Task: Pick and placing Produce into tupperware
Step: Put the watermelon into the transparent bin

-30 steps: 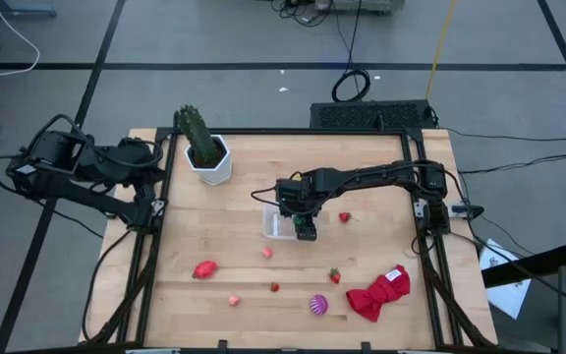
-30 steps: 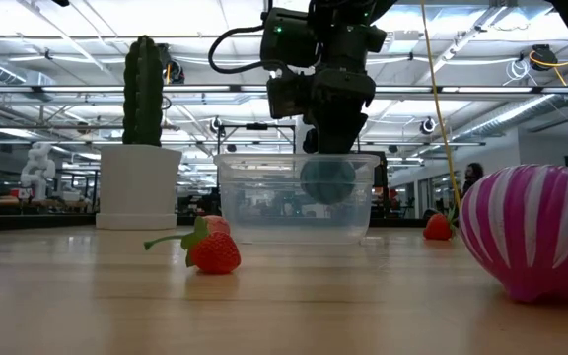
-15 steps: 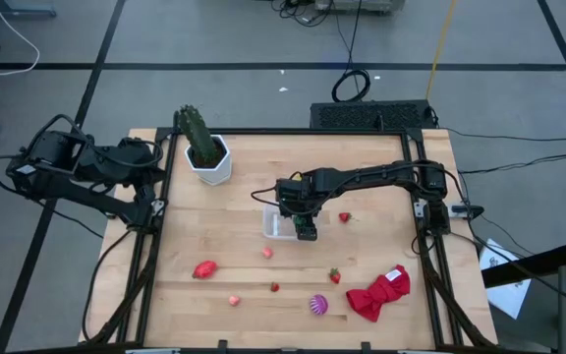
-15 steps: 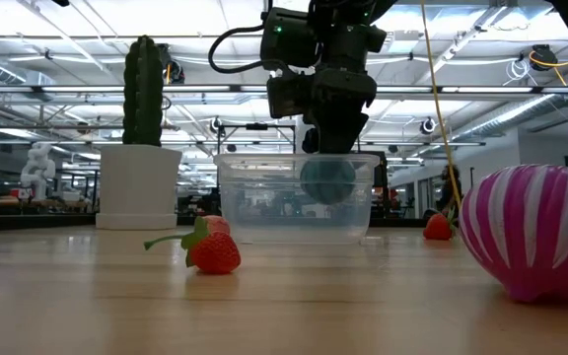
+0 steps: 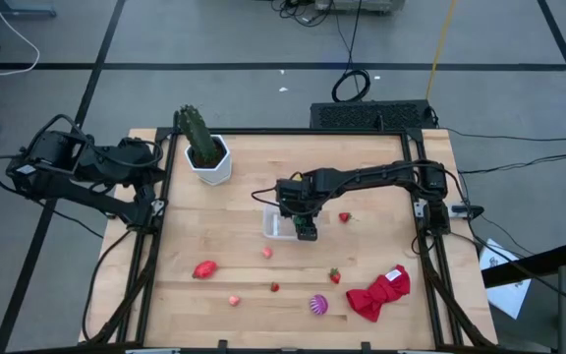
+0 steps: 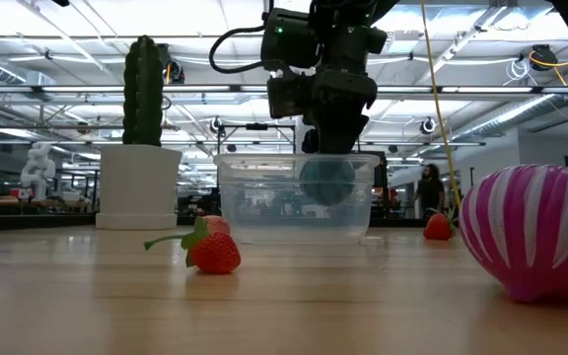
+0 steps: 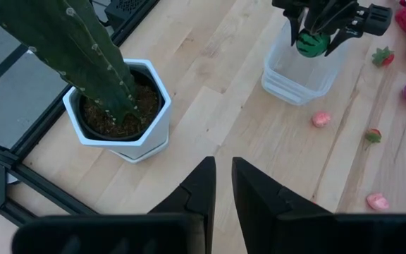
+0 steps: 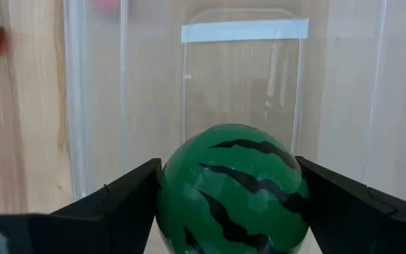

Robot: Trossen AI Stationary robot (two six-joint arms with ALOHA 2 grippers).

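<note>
A clear tupperware tub [image 5: 278, 224] stands at the table's middle. My right gripper [image 5: 306, 229] reaches down into it, shut on a green striped ball [image 8: 232, 187], which shows through the tub's wall [image 6: 328, 180] in the low view. Loose on the table lie three strawberries [image 5: 345, 217] [image 5: 334, 276] [image 5: 274, 287], a red pepper-like piece [image 5: 204, 268], two pink bits [image 5: 267, 253] [image 5: 234, 300] and a purple striped piece [image 5: 318, 305]. My left gripper [image 7: 223, 185] waits slightly open above the table's far left corner. My right gripper pinches the green striped ball by two opposite sides [image 8: 171, 201] between its two fingers [image 8: 111, 204]. The fingers come from above and point steeply down. The ball hangs inside the tub's walls, above the tub's floor [image 6: 294, 235].
A green cactus in a white hexagonal pot [image 5: 207, 157] stands at the far left, close to my left gripper. A red cloth [image 5: 379, 293] lies crumpled at the near right. Bare wood lies between the tub and the loose produce at the near side.
</note>
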